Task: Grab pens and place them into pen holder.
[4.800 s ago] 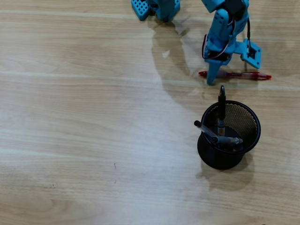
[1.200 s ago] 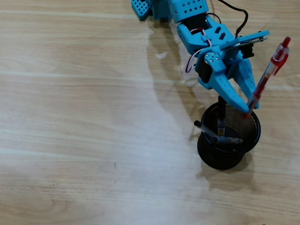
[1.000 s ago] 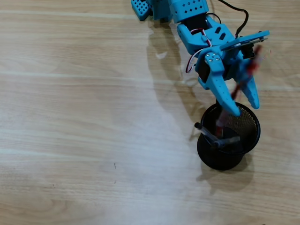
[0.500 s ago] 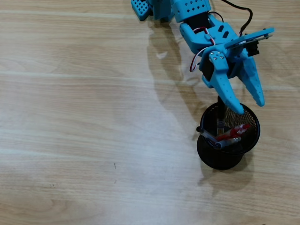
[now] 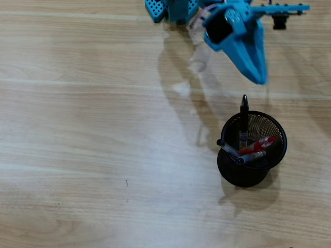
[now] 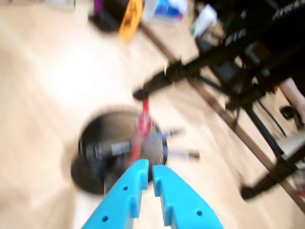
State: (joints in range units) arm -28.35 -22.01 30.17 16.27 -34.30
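Note:
A black mesh pen holder [image 5: 252, 150] stands on the wooden table at the right in the overhead view. It holds several pens: a black one [image 5: 243, 116] upright, a red one [image 5: 260, 144] and a grey one [image 5: 232, 153] leaning. My blue gripper [image 5: 256, 75] hangs above the table just behind the holder, jaws nearly together and empty. In the blurred wrist view the holder [image 6: 102, 152] with a red pen [image 6: 143, 121] lies just beyond my gripper [image 6: 150, 167]. No loose pen shows on the table.
The arm's blue base [image 5: 170, 9] sits at the table's far edge. In the wrist view black stand legs [image 6: 224, 95] and clutter lie beyond the table [image 5: 93, 129].

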